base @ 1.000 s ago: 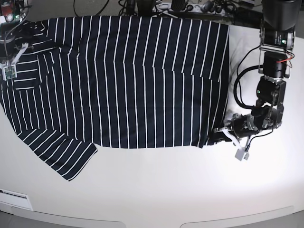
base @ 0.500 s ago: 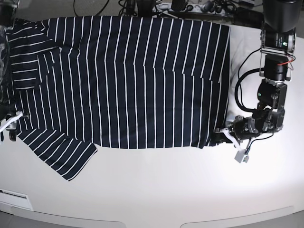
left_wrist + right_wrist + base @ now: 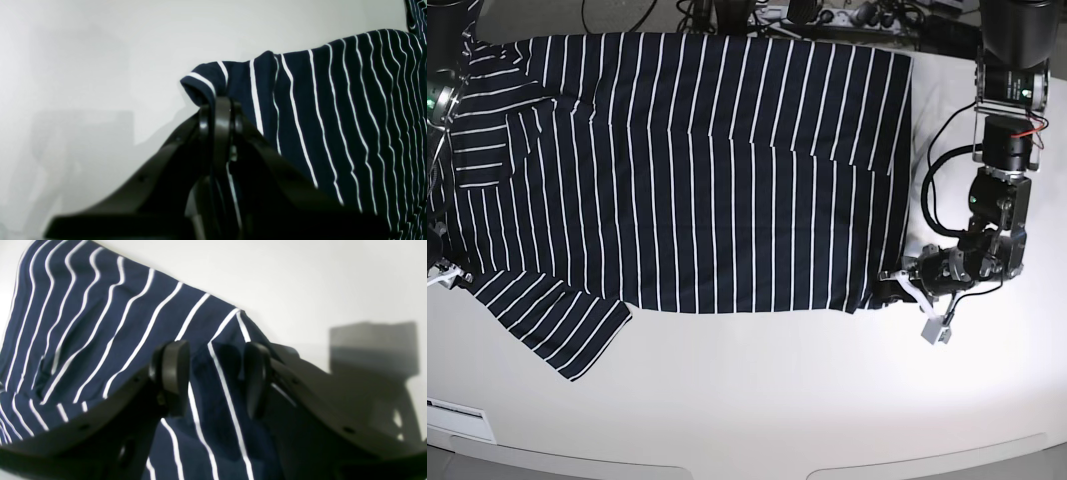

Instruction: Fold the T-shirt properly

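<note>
The T-shirt [image 3: 697,170] is lying spread flat across the far half of the white worktop [image 3: 757,400], its white stripes running from the far edge toward the near edge, with one sleeve [image 3: 552,320] projecting toward the near left of the base view. The left gripper [image 3: 889,290] is hovering above the worktop at the shirt's near corner on the right side of that view; in the left wrist view its fingers [image 3: 220,116] are pressing together on a raised fold of the striped hem. The right gripper [image 3: 213,373] is sitting at the opposite edge of the shirt, near the sleeve; its fingers [image 3: 173,373] are standing wide apart, with striped cloth lying between and beneath them, ungripped.
</note>
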Robot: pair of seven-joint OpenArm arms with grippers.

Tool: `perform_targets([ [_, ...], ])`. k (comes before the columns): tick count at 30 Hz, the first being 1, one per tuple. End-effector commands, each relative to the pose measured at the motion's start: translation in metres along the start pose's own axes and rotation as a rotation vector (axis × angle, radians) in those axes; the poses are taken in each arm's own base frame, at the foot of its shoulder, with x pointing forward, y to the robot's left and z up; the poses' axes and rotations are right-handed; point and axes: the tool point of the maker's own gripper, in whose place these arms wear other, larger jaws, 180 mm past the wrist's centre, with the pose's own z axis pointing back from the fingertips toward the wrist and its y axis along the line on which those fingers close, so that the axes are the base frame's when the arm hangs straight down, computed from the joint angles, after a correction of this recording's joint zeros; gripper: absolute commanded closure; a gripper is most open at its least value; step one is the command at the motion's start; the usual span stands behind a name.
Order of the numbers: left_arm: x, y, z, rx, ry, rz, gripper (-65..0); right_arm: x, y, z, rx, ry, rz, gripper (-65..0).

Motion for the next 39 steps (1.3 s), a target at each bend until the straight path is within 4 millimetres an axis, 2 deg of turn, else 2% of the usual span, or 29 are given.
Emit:
perform_targets([
  [1, 0.009, 0.003, 0.005, 0.016, -0.003, -0.023, 0.0, 0.032, -0.004, 0.011, -0.008, -0.08, 0.003, -28.9],
  [7, 0.007, 0.003, 0.005, 0.016, 0.012, -0.023, 0.0, 0.031, -0.006, 0.011, -0.021, -0.073, 0.05, -28.9],
  [12, 0.006, 0.003, 0.005, 0.016, 0.015, -0.023, 0.0, 0.04, -0.031, 0.017, -0.144, -0.104, 0.094, -28.9],
  [16, 0.007, 0.003, 0.005, 0.014, 0.013, -0.022, 0.0, 0.035, -0.041, 0.018, -0.201, -0.084, 0.102, -28.9],
  [19, 0.007, 0.002, 0.005, 0.013, 0.012, -0.021, 0.0, 0.022, -0.051, 0.018, -0.231, -0.06, 0.087, -28.9],
  [24, 0.007, 0.002, 0.005, 0.009, 0.01, -0.019, 0.0, -0.014, -0.052, 0.012, -0.206, 0.001, 0.103, -28.9],
  [28, 0.007, 0.001, 0.005, 0.007, 0.009, -0.017, 0.0, -0.023, -0.036, 0.007, -0.107, -0.012, 0.108, -28.9],
  [39, 0.007, 0.001, 0.005, 0.007, 0.009, -0.017, 0.0, -0.019, 0.006, 0.008, 0.123, -0.015, 0.137, -28.6],
])
